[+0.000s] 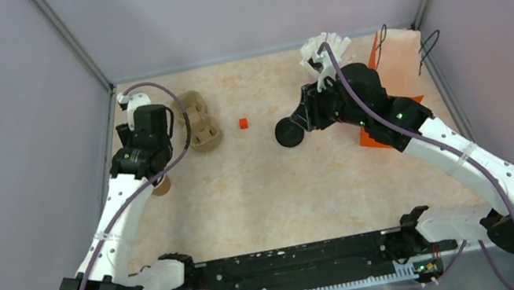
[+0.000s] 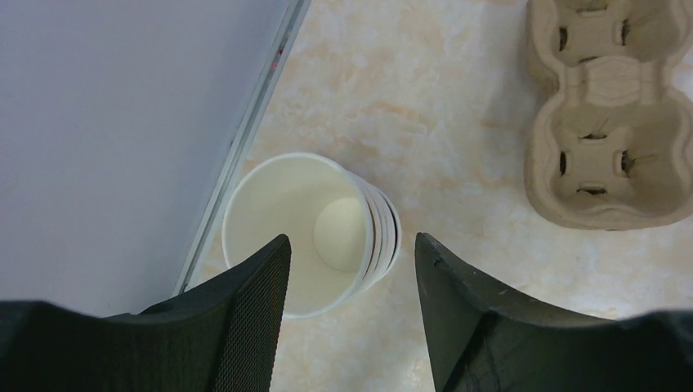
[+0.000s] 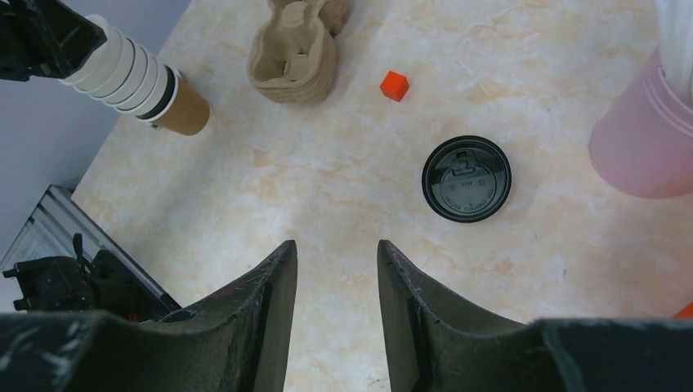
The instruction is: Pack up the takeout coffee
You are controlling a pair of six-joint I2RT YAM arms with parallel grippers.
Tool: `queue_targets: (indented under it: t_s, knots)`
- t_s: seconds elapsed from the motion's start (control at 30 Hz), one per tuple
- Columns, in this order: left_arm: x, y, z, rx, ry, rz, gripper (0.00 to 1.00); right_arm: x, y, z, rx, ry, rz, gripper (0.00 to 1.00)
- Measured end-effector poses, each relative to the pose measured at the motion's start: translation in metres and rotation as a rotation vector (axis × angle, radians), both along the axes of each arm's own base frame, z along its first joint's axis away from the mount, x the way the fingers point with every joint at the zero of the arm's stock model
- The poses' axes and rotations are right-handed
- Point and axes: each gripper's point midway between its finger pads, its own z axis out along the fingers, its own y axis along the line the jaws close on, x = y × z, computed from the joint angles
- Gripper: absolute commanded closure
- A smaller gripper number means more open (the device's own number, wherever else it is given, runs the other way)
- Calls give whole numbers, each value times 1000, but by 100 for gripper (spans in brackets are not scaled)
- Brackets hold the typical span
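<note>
The takeout coffee as a lidded cup is out of view. A round black lid (image 3: 467,178) lies flat on the table (image 1: 262,192) by itself, also seen as the lid (image 1: 289,132) from above. A leaning stack of lidless cream cups (image 2: 306,233) with a tan bottom cup (image 3: 181,110) stands by the left wall. My left gripper (image 2: 349,241) hangs open over it, one finger over the top cup's mouth, the other outside its right rim. My right gripper (image 3: 337,245) hovers open and empty, just short of the lid.
A pulp cup carrier (image 1: 197,119) lies at the back left. A small red cube (image 1: 243,123) sits mid-table. A pink cup of white straws (image 3: 646,139) and an orange bag (image 1: 396,48) stand at the back right. Grey walls close in three sides.
</note>
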Motion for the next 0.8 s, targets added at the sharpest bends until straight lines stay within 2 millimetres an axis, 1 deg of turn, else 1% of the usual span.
queue_targets:
  t_s: [0.07,0.13,0.17,0.23,0.4,0.5,0.6,0.7,0.73,0.77,0.8]
  knots:
    - [-2,4,-10,-9,12,7,40,-1,1,1,1,-4,9,59]
    - [-5,5,-22,-14,37,-1,42,-2,1,2,4,-5,17,59]
    - [-7,5,-27,-15,50,-3,45,-3,1,2,3,-7,21,59]
    - [-8,5,-33,-20,65,-6,47,-3,1,3,0,-12,26,59]
    - [-6,4,-39,-40,62,-15,54,-3,1,3,-4,-19,29,59]
    - [-4,3,-42,-47,63,-20,61,-4,0,4,-8,-24,31,59]
    - [-2,3,-40,-50,53,-24,71,-4,-1,6,-5,-29,30,59]
    - [1,2,-39,-50,44,-39,77,-4,-2,7,-6,-36,26,58]
    - [2,2,-40,-50,40,-43,77,-4,-3,8,-8,-39,24,58]
    - [2,1,-41,-48,41,-50,73,-4,-3,8,-10,-41,22,58]
    - [2,1,-42,-43,43,-55,65,-3,-4,7,-13,-42,19,57]
